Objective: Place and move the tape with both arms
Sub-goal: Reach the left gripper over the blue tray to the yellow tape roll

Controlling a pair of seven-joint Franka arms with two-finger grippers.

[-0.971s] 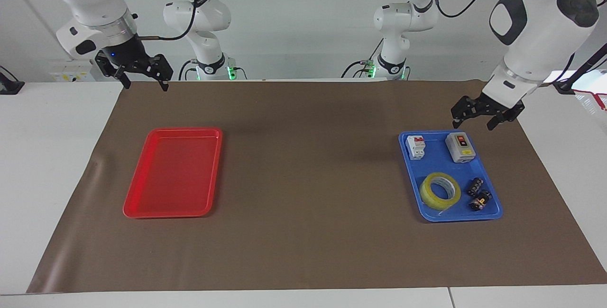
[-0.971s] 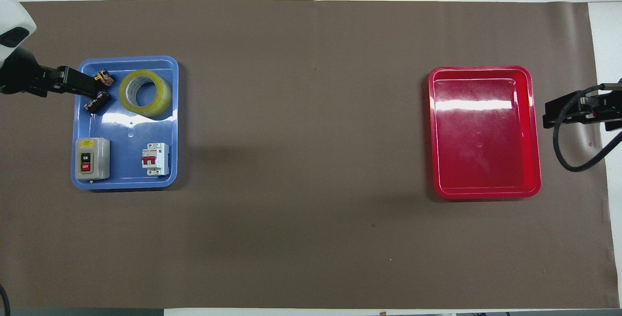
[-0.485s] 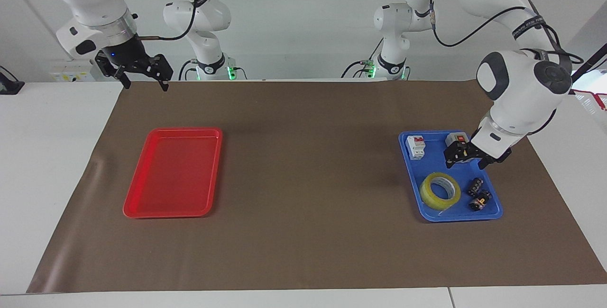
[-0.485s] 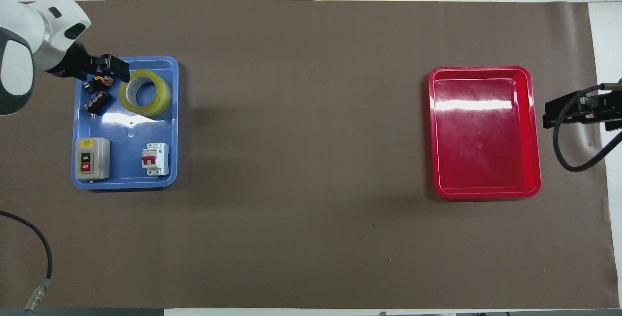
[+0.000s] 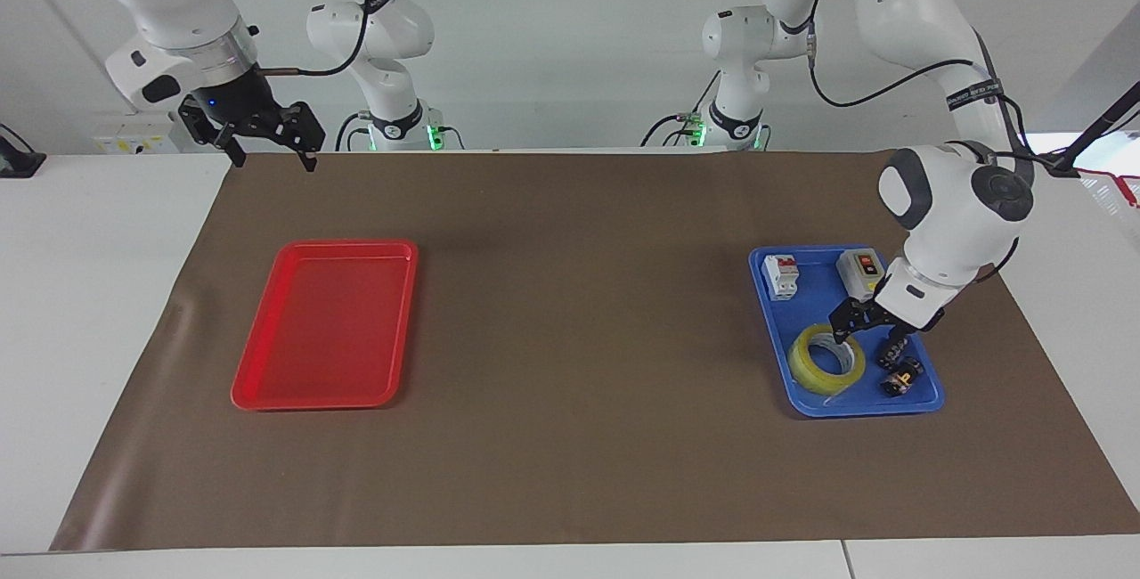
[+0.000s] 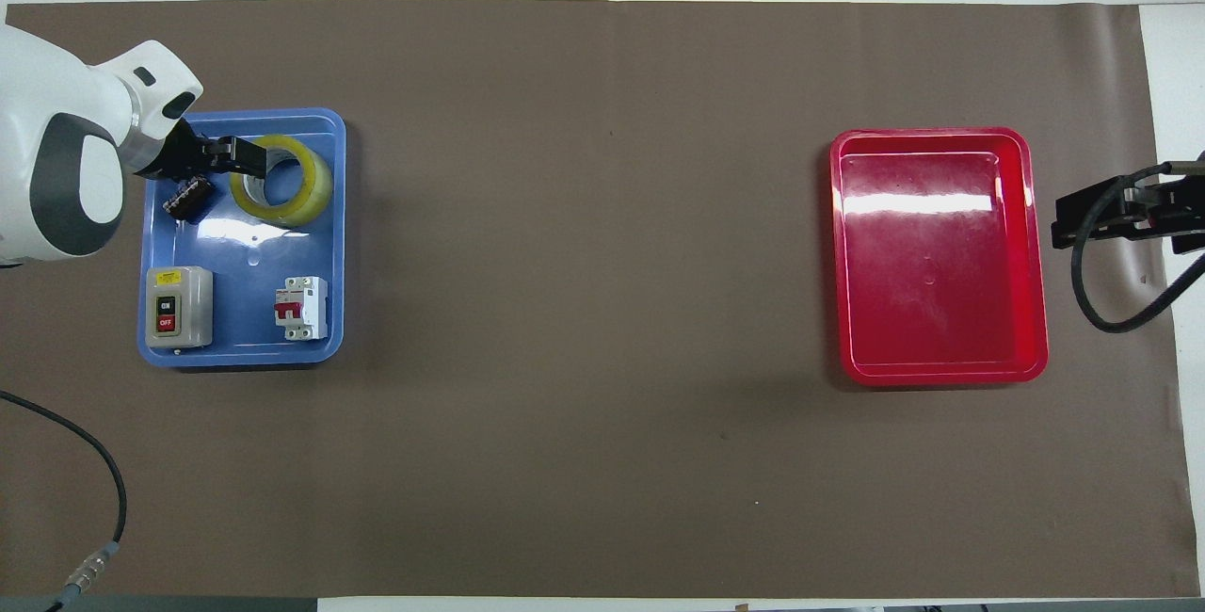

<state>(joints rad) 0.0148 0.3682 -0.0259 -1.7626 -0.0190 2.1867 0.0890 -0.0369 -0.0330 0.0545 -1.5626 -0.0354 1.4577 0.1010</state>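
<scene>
Tape, a translucent yellow ring with a pale core, lies flat in our blue tray. Our left pincer hangs over its rim, fingers apart. Our right pincer, also apart, waits above the surface's end edge.

A blue tray lies on the brown surface under the left hand, holding a grey on/off switch box and a white breaker, both nearer the robots than that hand. Two small black parts lie in the tray too, one just beside the hand and one next to it. A red tray sits well apart, near the right hand.
</scene>
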